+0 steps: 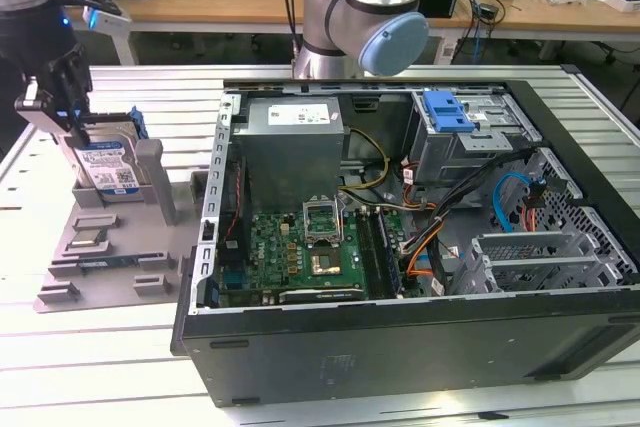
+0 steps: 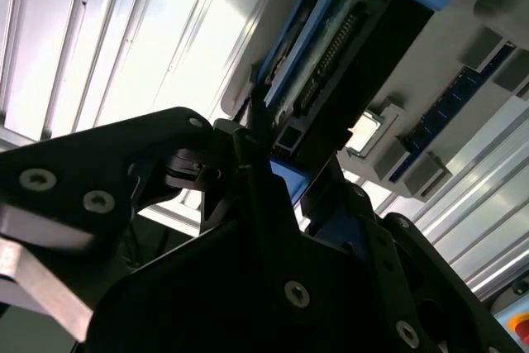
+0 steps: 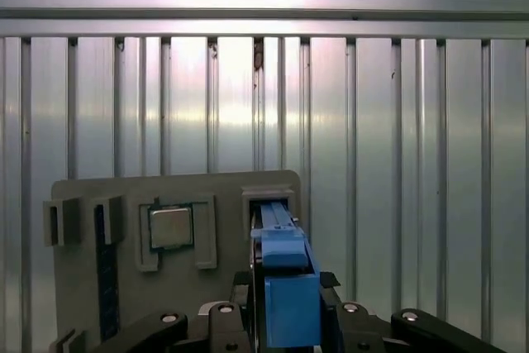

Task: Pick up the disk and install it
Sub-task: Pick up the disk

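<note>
The disk (image 1: pixel 108 165), silver with a white-and-blue label and a blue bracket, stands upright on its edge in a slot of the grey holder plate (image 1: pixel 110 267) at the exterior view's left. My gripper (image 1: pixel 75 132) is down over its near end, fingers on either side. In the first wrist view the blue bracket of the disk (image 3: pixel 281 254) sits between the black fingers of the gripper (image 3: pixel 285 312), which press against it. In the second wrist view the disk (image 2: pixel 331 64) runs edge-on away from the gripper (image 2: pixel 285 179). The disk still rests in its slot.
The open computer case (image 1: pixel 560 347) lies at the exterior view's right of the holder. It holds a grey power supply (image 1: pixel 290 147), a motherboard (image 1: pixel 300 252) and a drive bay with a blue caddy (image 1: pixel 447 112). The holder also carries a processor (image 3: pixel 171 227) and a memory stick (image 3: pixel 101 262).
</note>
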`<state>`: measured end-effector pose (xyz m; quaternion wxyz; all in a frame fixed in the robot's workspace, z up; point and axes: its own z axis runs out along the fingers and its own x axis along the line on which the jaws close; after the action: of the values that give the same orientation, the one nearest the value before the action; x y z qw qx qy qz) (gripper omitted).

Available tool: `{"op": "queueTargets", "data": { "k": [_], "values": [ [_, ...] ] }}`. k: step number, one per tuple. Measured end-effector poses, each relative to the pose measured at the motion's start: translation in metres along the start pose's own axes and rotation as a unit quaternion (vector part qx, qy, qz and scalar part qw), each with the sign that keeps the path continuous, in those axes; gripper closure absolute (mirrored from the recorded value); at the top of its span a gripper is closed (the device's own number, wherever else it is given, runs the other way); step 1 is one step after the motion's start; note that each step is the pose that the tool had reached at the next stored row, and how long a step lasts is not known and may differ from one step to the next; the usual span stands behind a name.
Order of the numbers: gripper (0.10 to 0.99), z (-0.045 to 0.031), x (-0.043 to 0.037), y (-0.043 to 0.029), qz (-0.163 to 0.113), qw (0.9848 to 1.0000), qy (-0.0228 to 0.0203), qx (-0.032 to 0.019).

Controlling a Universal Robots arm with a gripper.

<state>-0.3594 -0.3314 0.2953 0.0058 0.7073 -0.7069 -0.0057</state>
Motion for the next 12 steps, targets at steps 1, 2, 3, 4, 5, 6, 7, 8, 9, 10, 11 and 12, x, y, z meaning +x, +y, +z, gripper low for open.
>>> {"op": "queueTargets", "data": {
  "k": [1, 2, 3, 4, 5, 6, 7, 8, 9, 10, 11, 12],
  "values": [
    [0.667, 0.0019, 0.0, -0.0001, 0.0, 1.0, 0.0, 0.0],
    [0.667, 0.0033, 0.0, -0.0003, 0.0, 1.0, 0.0, 0.0],
    [0.667, 0.0045, 0.0, -0.0005, 0.0, 1.0, 0.0, 0.0],
    [0.667, 0.0048, 0.0, -0.0006, 0.0, 1.0, 0.0, 0.0],
    [0.667, 0.0048, 0.0, -0.0006, 0.0, 1.0, 0.0001, -0.0001],
    [0.667, 0.0048, 0.0, -0.0006, 0.0, 1.0, 0.0, 0.0],
    [0.667, 0.0049, 0.0, -0.0006, 0.0, 1.0, 0.0, 0.0],
    [0.667, 0.0049, 0.0, -0.0006, 0.0, 1.0, 0.0, 0.0],
    [0.667, 0.0049, 0.0, -0.0007, 0.0, 1.0, 0.0, 0.0],
    [0.667, 0.0049, 0.0, -0.0007, 0.0, 1.0, 0.0001, 0.0],
    [0.722, 0.0049, 0.0, -0.0007, 0.0, 1.0, 0.0, 0.0],
    [0.722, 0.005, 0.0, -0.0007, 0.0, 1.0, 0.0, 0.0001]
  ]
}}
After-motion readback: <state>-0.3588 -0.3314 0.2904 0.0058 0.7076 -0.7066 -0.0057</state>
